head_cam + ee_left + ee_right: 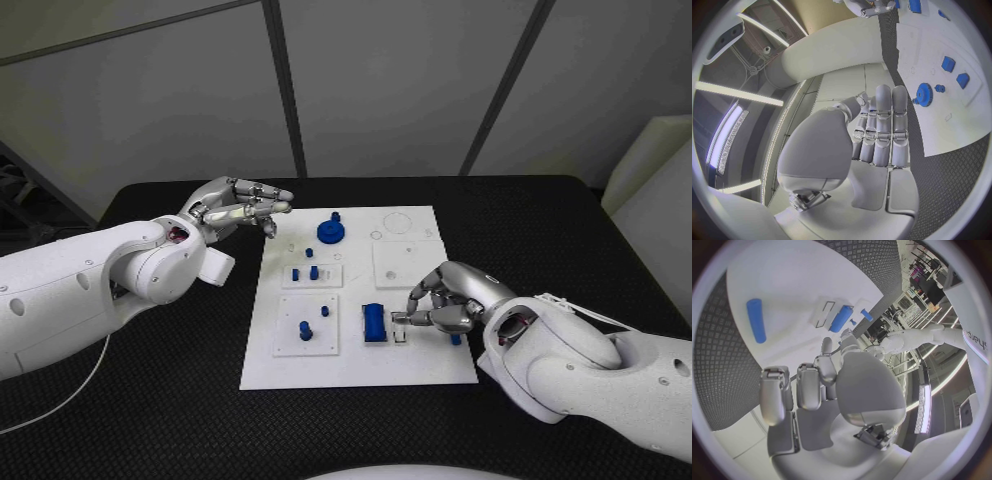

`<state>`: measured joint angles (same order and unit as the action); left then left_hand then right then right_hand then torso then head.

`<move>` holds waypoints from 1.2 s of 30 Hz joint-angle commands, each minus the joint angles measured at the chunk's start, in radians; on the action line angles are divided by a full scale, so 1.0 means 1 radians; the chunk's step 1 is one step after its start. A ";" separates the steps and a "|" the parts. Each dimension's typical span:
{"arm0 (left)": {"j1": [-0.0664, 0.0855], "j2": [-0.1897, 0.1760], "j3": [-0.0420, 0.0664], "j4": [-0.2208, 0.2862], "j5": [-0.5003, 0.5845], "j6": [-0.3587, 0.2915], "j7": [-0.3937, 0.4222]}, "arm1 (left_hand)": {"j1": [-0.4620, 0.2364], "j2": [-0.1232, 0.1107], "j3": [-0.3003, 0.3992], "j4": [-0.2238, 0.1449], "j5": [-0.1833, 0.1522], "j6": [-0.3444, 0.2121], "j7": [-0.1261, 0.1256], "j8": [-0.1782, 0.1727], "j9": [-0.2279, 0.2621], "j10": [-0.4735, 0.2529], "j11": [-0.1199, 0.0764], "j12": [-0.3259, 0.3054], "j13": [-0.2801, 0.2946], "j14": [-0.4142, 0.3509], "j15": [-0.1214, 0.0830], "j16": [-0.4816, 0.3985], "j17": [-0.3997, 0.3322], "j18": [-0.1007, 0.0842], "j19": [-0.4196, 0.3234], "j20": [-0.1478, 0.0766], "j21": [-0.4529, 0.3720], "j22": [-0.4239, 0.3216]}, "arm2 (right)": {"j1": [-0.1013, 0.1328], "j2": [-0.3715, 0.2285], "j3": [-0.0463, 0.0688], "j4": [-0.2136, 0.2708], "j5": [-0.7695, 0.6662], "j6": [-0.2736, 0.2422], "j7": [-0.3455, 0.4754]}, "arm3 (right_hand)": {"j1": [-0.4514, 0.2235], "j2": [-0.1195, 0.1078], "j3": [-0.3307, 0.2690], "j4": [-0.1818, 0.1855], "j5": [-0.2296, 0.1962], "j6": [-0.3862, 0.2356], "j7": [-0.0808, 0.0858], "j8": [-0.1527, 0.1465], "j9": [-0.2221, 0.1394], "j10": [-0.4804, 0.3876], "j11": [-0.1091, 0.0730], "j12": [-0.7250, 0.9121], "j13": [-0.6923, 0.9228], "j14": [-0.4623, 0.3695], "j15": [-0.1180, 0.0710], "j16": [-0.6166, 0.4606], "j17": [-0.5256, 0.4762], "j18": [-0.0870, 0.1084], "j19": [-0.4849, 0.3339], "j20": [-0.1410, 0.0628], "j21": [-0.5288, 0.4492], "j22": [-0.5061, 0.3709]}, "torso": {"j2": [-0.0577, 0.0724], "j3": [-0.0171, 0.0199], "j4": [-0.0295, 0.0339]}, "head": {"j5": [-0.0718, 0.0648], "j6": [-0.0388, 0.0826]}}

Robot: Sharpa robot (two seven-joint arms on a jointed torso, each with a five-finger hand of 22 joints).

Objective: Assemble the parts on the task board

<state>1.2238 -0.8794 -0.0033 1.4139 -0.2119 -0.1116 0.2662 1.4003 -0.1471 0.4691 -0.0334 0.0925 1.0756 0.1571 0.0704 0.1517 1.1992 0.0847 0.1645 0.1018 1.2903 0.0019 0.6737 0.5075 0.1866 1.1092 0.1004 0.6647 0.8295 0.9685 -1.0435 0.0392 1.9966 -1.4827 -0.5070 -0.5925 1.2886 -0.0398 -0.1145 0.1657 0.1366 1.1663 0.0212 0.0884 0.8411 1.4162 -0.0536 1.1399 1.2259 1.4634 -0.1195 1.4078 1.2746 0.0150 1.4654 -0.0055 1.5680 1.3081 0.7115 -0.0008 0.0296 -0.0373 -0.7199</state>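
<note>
The white task board (418, 365) lies mid-table. A blue gear (332, 232) stands near its far edge, also in the left wrist view (924, 94). Several small blue pegs (304, 331) stand in the left-hand plates. A blue block (374, 323) lies flat near the middle. A blue cylinder (456, 339) lies flat by the board's right edge, under my right hand (447, 300); it is seen bare on the board (756, 320). That hand hovers with fingers bent inward, holding nothing. My left hand (238, 208) hangs off the board's far left corner, fingers (882, 125) pressed together, thumb close, holding nothing.
Black matting (173, 380) surrounds the board on all sides. Raised white plates (404, 262) sit on the board's far right part. An empty white slot (400, 337) lies beside the blue block. A thin cable (58, 400) trails under my left arm.
</note>
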 commanded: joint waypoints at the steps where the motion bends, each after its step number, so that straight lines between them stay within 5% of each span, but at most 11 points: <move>1: 0.001 0.000 0.000 0.001 0.005 0.005 0.004 | -0.008 0.004 -0.008 0.001 -0.003 -0.007 -0.001 -0.005 -0.001 -0.006 0.000 -0.004 0.001 -0.006 -0.002 -0.004 -0.001 -0.004 -0.001 0.003 -0.007 -0.001 | 0.004 -0.038 0.007 0.007 0.119 -0.032 0.095 | 0.014 0.013 -0.010 0.000 0.008 -0.018 0.006 -0.019 -0.015 -0.007 0.008 -0.012 -0.004 0.048 0.010 -0.007 0.000 -0.015 0.105 0.006 0.003 0.263 | 0.001 -0.0008 0.0004 | -0.009 0.002; 3: 0.001 0.001 0.000 0.002 0.005 0.004 0.004 | -0.008 0.004 -0.008 0.001 -0.003 -0.007 -0.001 -0.005 -0.001 -0.006 0.000 -0.004 0.001 -0.006 -0.002 -0.004 -0.001 -0.004 -0.001 0.003 -0.007 -0.001 | 0.009 -0.073 0.010 0.003 0.132 -0.019 0.102 | 0.025 0.018 -0.015 -0.002 0.020 -0.039 0.014 -0.029 -0.039 -0.011 0.015 -0.022 -0.009 0.049 0.016 -0.007 0.001 -0.015 0.105 0.010 0.003 0.263 | 0.001 -0.0014 0.0009 | -0.012 0.004; 5: 0.001 0.001 0.000 0.003 0.005 0.003 0.003 | -0.008 0.004 -0.008 0.001 -0.003 -0.007 -0.001 -0.005 -0.001 -0.006 0.000 -0.004 0.001 -0.006 -0.002 -0.004 -0.001 -0.004 -0.001 0.003 -0.007 -0.001 | 0.013 -0.111 0.013 -0.005 0.121 0.003 0.104 | 0.039 0.023 -0.023 -0.003 0.076 -0.070 0.024 -0.029 -0.078 -0.013 0.022 -0.029 -0.013 0.049 0.021 -0.009 0.001 -0.015 0.105 0.016 0.003 0.263 | 0.000 -0.0023 0.0004 | -0.016 0.004; 14: 0.001 0.003 0.000 0.008 0.005 0.002 0.004 | -0.008 0.004 -0.008 0.001 -0.002 -0.007 -0.001 -0.004 -0.001 -0.006 0.000 -0.004 0.002 -0.006 -0.002 -0.005 -0.002 -0.004 0.000 0.003 -0.009 -0.003 | 0.016 -0.168 0.014 -0.015 0.007 0.119 0.056 | 0.041 0.032 -0.051 0.013 0.087 -0.068 0.030 -0.027 -0.156 -0.013 0.029 -0.045 -0.021 0.050 0.028 -0.008 0.006 -0.015 0.105 0.024 0.003 0.263 | 0.002 0.0018 -0.0037 | -0.033 0.008; 23: 0.000 0.004 -0.001 0.007 0.005 0.005 0.005 | -0.008 0.004 -0.008 0.001 -0.002 -0.007 -0.001 -0.004 -0.001 -0.006 0.000 -0.004 0.002 -0.006 -0.002 -0.005 -0.002 -0.004 0.000 0.003 -0.009 -0.003 | 0.010 -0.170 0.012 -0.015 -0.094 0.209 -0.016 | 0.020 0.033 -0.079 0.043 0.091 -0.040 0.026 -0.025 -0.189 -0.011 0.026 -0.049 -0.022 0.049 0.026 -0.011 0.004 -0.015 0.105 0.024 0.003 0.263 | 0.000 0.0016 -0.0040 | -0.049 0.006; 36: -0.003 0.004 -0.001 0.003 0.005 0.006 0.004 | -0.008 0.004 -0.008 0.001 -0.002 -0.007 -0.001 -0.004 -0.001 -0.006 0.000 -0.004 0.002 -0.006 -0.002 -0.005 -0.002 -0.004 0.000 0.003 -0.009 -0.003 | 0.001 -0.154 0.009 -0.011 -0.117 0.268 -0.052 | 0.010 0.030 -0.095 0.062 0.092 -0.025 0.024 -0.023 -0.202 -0.011 0.025 -0.052 -0.022 0.049 0.025 -0.013 0.002 -0.015 0.105 0.023 0.003 0.263 | 0.001 0.0018 -0.0041 | -0.049 0.002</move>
<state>1.2202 -0.8755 -0.0051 1.4166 -0.2116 -0.1120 0.2659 1.4003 -0.1472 0.4691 -0.0334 0.0925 1.0756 0.1571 0.0704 0.1520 1.1992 0.0847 0.1645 0.1026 1.2903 0.0019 0.6738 0.5069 0.1865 1.1092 0.1004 0.6570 0.8280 0.9695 -1.1996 0.0487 1.9837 -1.5729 -0.2760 -0.6231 1.3090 -0.0088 -0.2062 0.2244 0.2235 1.1337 0.0443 0.0629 0.6408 1.4005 -0.0301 1.0947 1.2055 1.4666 -0.0980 1.3998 1.2785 0.0151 1.4670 0.0106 1.5680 1.3077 0.7121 0.0012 0.0261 -0.0875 -0.7176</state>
